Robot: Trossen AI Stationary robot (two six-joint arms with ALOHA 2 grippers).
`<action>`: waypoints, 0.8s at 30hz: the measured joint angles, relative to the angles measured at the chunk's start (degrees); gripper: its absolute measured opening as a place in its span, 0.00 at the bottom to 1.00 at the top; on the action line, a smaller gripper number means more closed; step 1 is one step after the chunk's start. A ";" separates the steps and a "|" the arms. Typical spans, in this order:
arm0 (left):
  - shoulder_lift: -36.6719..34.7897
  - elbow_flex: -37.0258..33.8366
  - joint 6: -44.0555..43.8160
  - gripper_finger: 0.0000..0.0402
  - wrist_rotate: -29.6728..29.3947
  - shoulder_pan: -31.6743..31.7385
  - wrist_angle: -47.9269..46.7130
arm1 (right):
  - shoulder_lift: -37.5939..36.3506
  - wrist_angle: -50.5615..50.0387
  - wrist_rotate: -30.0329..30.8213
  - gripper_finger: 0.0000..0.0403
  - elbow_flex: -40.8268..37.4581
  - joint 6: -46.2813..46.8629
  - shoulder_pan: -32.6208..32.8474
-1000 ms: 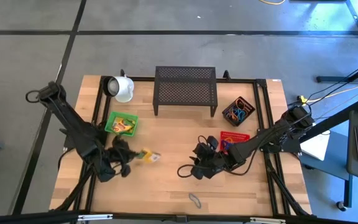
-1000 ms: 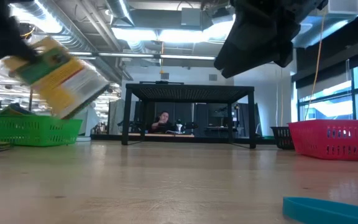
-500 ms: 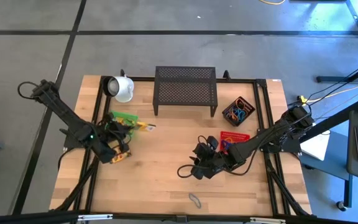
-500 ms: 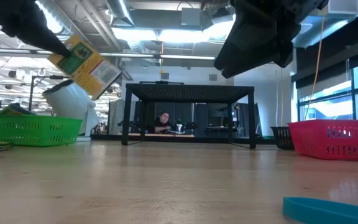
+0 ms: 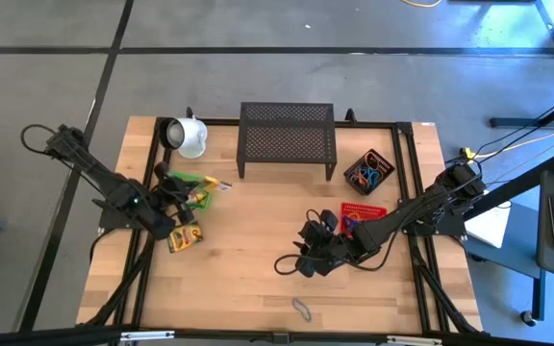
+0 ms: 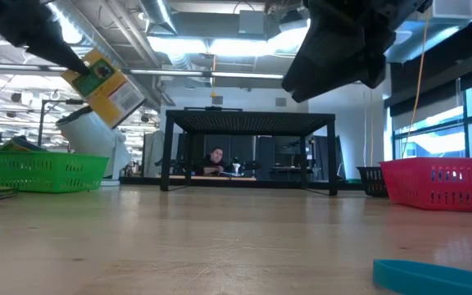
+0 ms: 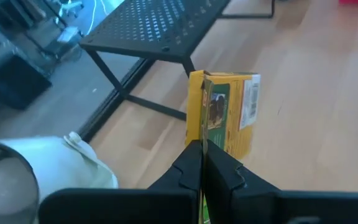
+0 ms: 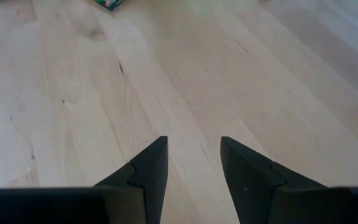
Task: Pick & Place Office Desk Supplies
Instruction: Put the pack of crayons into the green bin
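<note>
My left gripper (image 5: 192, 189) is shut on a yellow-and-green crayon box (image 5: 210, 183), held in the air over the green basket (image 5: 182, 179). In the low view the box (image 6: 105, 79) hangs tilted above the basket (image 6: 43, 172). A second crayon box (image 5: 183, 238) lies flat on the wood near the left arm. My right gripper (image 5: 304, 261) is open and empty, low over the table's middle. In its wrist view only bare wood shows between its fingers (image 8: 191, 168). My left gripper pinches a thin yellow edge of the crayon box (image 7: 202, 134) between its two shut fingers. The rest of the box sticks out beyond the fingertips. The box is lifted clear of the table and tilted.
A white mug (image 5: 188, 136) lies at the far left and a black mesh rack (image 5: 287, 139) stands at the far middle. A black bin of rubber bands (image 5: 368, 171) and a red basket (image 5: 364, 213) stand at the right. A grey-blue band (image 6: 433, 274) lies near the front edge.
My left gripper has carried the crayon box from just in front of the green basket up and toward the far left, to above it. The box has stayed tilted in the hold. The second crayon box now shows on the wood where the gripper was.
</note>
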 joint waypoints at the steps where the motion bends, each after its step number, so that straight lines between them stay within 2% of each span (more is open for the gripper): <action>1: -0.01 0.37 -1.65 0.00 -0.03 0.18 0.09 | 0.00 0.10 0.03 0.37 0.00 -0.31 0.00; 5: 0.14 1.91 -6.13 0.01 0.66 0.61 0.42 | 0.00 0.28 0.05 0.37 0.00 -0.41 0.00; 12: 0.69 8.25 -7.31 0.00 9.51 0.57 0.23 | 0.00 0.28 0.05 0.37 0.00 -0.41 0.00; 17: 1.81 12.97 -9.16 0.00 19.45 0.59 -3.28 | 0.00 0.26 0.04 0.37 0.00 -0.43 0.00; 24: 4.36 14.30 -24.03 0.01 36.16 0.57 -19.85 | 0.00 0.26 0.05 0.37 0.00 -0.43 0.00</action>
